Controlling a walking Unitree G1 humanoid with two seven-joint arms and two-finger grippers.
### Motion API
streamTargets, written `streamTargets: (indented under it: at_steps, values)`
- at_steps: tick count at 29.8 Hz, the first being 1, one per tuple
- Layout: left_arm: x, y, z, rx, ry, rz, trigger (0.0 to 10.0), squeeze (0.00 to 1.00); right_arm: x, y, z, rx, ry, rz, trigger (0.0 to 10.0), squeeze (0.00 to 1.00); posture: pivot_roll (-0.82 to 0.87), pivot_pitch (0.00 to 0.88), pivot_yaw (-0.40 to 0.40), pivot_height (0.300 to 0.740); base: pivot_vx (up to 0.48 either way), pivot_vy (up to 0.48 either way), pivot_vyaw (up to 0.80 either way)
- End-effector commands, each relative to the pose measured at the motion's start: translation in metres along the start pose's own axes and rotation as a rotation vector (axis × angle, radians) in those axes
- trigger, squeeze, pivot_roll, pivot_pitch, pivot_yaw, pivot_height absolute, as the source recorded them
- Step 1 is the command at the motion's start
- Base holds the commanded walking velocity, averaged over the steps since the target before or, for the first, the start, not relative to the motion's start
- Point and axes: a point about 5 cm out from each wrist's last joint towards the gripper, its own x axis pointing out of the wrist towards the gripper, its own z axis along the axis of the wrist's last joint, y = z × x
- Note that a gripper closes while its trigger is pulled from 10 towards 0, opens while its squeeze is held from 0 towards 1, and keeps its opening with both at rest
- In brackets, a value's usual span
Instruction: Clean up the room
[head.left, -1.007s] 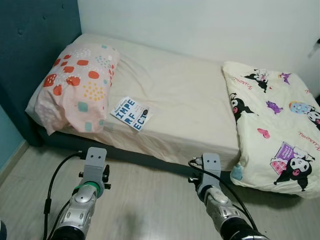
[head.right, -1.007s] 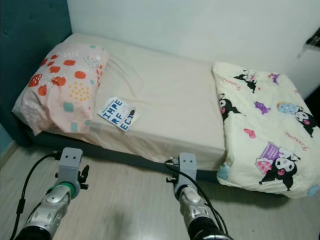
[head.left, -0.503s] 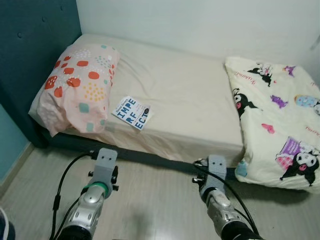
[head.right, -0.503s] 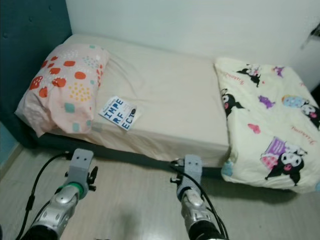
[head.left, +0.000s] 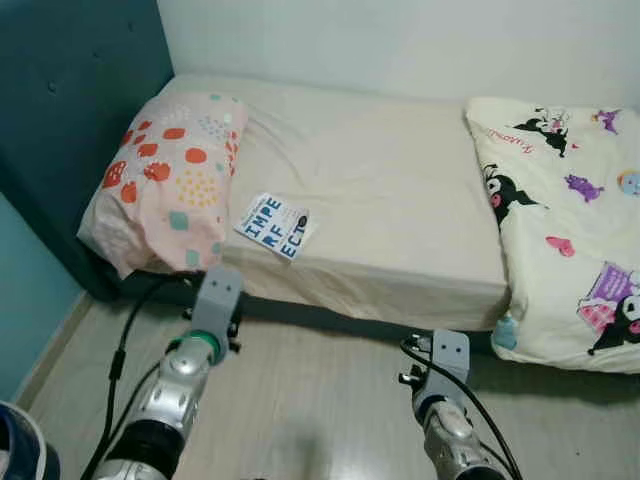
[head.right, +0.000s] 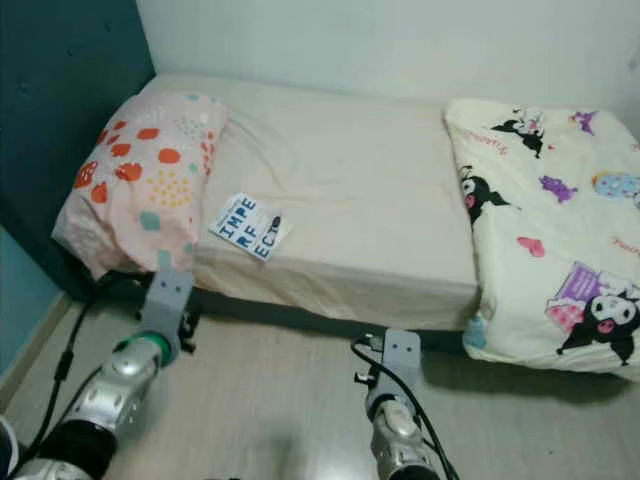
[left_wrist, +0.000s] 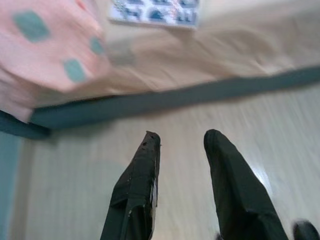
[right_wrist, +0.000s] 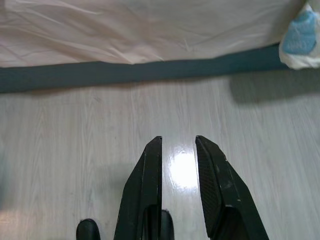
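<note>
A white booklet (head.left: 275, 226) with blue letters lies on the cream sheet of the bed (head.left: 390, 200), next to a pink spotted pillow (head.left: 165, 180). A cream blanket (head.left: 570, 210) with cartoon figures covers the bed's right end and hangs over its edge. My left arm (head.left: 205, 330) reaches to the bed's front edge, below the pillow and the booklet. My left gripper (left_wrist: 182, 135) is open over the floor with nothing in it, and the booklet (left_wrist: 155, 10) lies ahead of it. My right gripper (right_wrist: 178, 140) is open and empty, low over the floor before the bed's dark base.
A dark teal headboard (head.left: 70, 120) stands at the left and a white wall runs behind the bed. Pale wood floor (head.left: 330, 400) lies between me and the bed. A dark blue bin (head.left: 20, 445) shows at the bottom left corner.
The camera has turned a little to the left, so the scene sits further right. My left arm has stretched forward to the bed's edge. The right arm has dropped lower in the picture.
</note>
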Motion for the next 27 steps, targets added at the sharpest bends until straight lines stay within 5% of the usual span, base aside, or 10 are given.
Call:
streamTargets:
  at_steps: [1, 6, 11, 27]
  values:
    - [-0.007, -0.006, -0.028, -0.037, 0.085, -0.002, 10.0, 0.00, -0.004, -0.001, -0.010, -0.010, 0.025, -0.004, 10.0, 0.00, 0.03, 0.041, 0.041, 0.740, 0.000, 0.000, 0.00]
    - [-0.016, -0.011, -0.037, -0.135, 0.062, 0.024, 10.0, 0.00, -0.004, -0.002, -0.005, -0.007, -0.027, -0.020, 10.0, 0.00, 0.02, 0.034, 0.039, 0.740, 0.000, 0.000, 0.00]
    - [-0.017, -0.015, -0.042, -0.107, 0.080, 0.002, 10.0, 0.00, -0.005, 0.004, -0.006, -0.005, -0.036, 0.004, 10.0, 0.00, 0.03, 0.028, 0.033, 0.740, 0.000, 0.000, 0.00]
    - [-0.010, 0.010, -0.035, -0.172, 0.060, 0.065, 10.0, 0.00, -0.004, 0.013, -0.008, -0.037, -0.003, 0.044, 10.0, 0.00, 0.06, 0.019, 0.039, 0.740, 0.000, 0.000, 0.00]
